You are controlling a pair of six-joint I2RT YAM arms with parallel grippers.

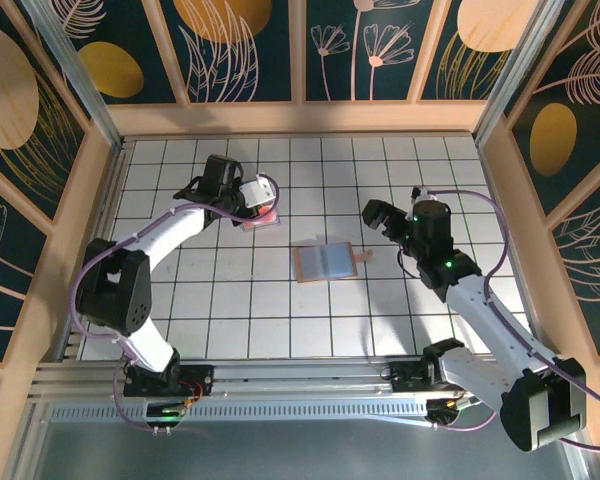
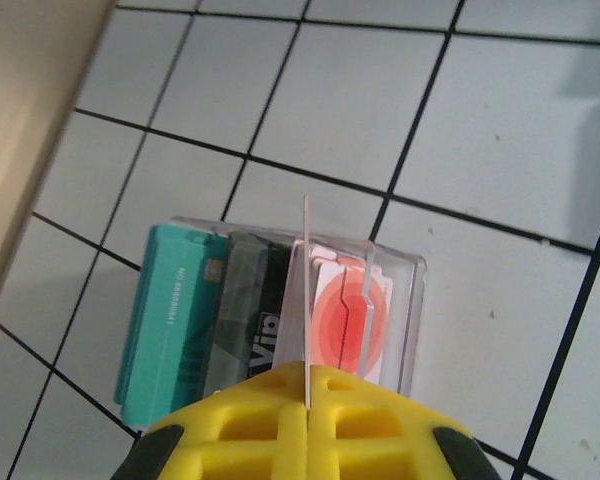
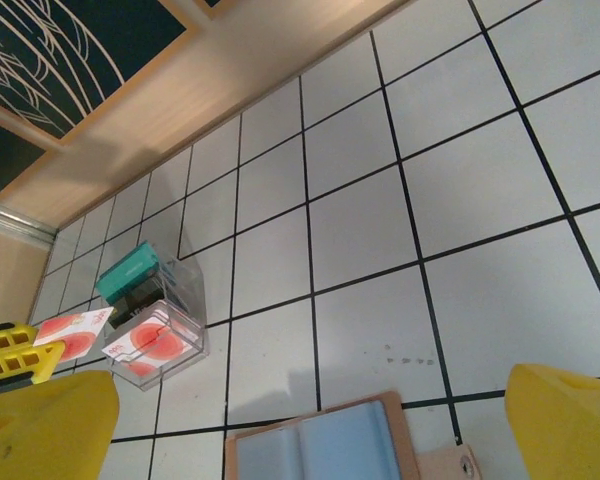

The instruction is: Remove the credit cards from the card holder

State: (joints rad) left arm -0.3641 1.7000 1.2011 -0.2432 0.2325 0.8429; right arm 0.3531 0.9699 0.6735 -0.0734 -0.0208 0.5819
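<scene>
Pinching a red-and-white card point(image 2: 306, 290) edge-on, the left fingers point(image 2: 240, 425) are clamped tight right above the clear box point(image 2: 412, 300), so I'd square the card to a gap in there and lower it straight before letting go. The right fingers point(image 3: 565, 420) are spread wide off to the back right of the card holder point(image 3: 320, 448), which lies open mid-worktop point(image 1: 220, 300).
</scene>
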